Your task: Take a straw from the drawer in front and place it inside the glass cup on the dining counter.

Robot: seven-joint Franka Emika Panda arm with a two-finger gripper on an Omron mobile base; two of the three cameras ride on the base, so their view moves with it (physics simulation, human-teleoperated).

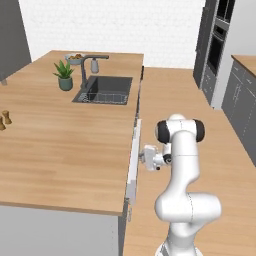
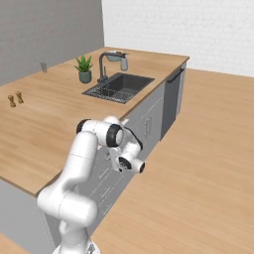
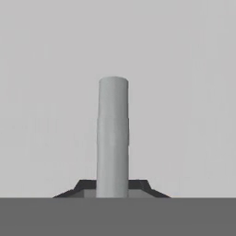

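- Pinched tight on the handle (image 3: 113, 138), a pale grey round bar, with the gripper (image 3: 113, 186) pressed together and the dark fingertips (image 3: 83, 185) showing on either side of the bar.
- Behind the bar in the hand view, just the flat light-grey front panel of the drawer (image 1: 133, 160).
- Long axis of the handle: straight up from between the fingertips in the hand view, ending in a blunt rounded tip.
- Seen from the left base view, a narrow pale strip running along the near edge of the dining counter (image 1: 60, 150), away from the camera; possibly standing a little proud of the base, hard to tell at this angle.
- Hand level with that strip, reaching sideways at it from the floor side, with the white forearm partly covering it in the right base view.
- On the counter, well away from the drawer: an inset dark sink (image 1: 105, 90) with a tap (image 1: 86, 67), a teal plant pot (image 1: 65, 76), a grey soap bottle (image 1: 95, 66) and a bowl (image 1: 74, 58) behind it.
- Two small brown shakers (image 2: 15, 99) near the counter's far side.
- Small greyish tumbler, probably the glass cup (image 2: 43, 66), upright at the far edge by the grey wall.
- Dark tall cabinets with an oven (image 1: 216, 42) across the wooden floor.
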